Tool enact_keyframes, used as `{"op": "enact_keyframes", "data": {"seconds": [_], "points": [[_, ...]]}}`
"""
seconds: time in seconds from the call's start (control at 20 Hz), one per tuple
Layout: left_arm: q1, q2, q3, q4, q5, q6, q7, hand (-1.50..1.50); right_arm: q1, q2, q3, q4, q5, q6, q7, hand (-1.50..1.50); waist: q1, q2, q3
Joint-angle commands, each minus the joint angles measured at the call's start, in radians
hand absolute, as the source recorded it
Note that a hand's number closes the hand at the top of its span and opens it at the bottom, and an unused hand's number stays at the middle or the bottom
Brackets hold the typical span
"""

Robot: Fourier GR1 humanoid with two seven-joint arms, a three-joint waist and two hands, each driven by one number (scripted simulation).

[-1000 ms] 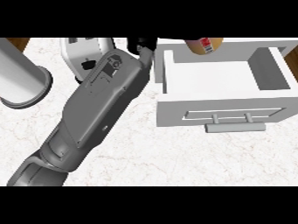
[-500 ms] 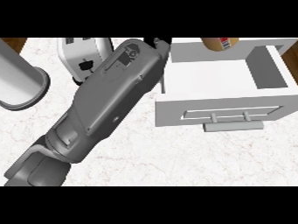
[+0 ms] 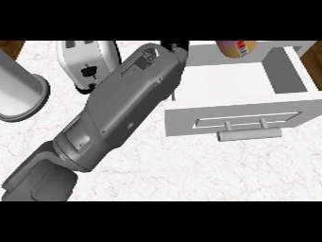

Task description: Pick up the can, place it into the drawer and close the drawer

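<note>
Showing at the far end of the drawer (image 3: 191,112) — can (image 3: 236,48), axis unclear.

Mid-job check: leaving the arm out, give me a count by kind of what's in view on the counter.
Can: 1
Drawer: 1
Toaster: 1
Grey cylinder: 1
Total: 4

Big grey forearm (image 3: 132,99), smooth moulded shell, fine seams between the panels, there's a round fitting up near the wrist, small dark screw dots on the casing, darker grey block at the elbow end, sliver of black hand (image 3: 175,46) up top
</note>
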Motion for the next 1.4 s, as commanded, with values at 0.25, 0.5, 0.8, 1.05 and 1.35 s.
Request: {"op": "enact_keyframes", "data": {"seconds": [0.25,0.5,0.8,1.05,1.35], "points": [[0.006,0.000,-0.143,0.073,0.095,0.029,-0.049,1.50,-0.023,-0.004,0.013,-0.007,0.003,-0.003,0.018,-1.50,-0.019,0.006,0.000],[-0.036,0.000,-0.169,0.126,0.128,0.068,-0.023,-1.50,-0.052,-0.021,0.018,-0.014,0.024,-0.027,0.043,-1.50,-0.011,0.006,0.000],[-0.029,0.000,-0.185,0.140,0.179,0.108,-0.076,-1.50,-0.056,-0.037,0.001,-0.039,-0.009,-0.047,0.070,-1.50,-0.023,0.007,0.000],[0.019,0.000,-0.222,0.103,0.226,0.132,-0.124,-1.50,-0.033,-0.033,-0.011,-0.033,-0.038,-0.021,0.061,-1.50,-0.027,0.004,0.000],[0.016,0.000,-0.238,0.073,0.275,0.146,-0.161,-1.50,-0.083,-0.057,-0.012,-0.082,0.118,0.029,-0.052,-1.50,-0.032,0.009,0.000]]}}
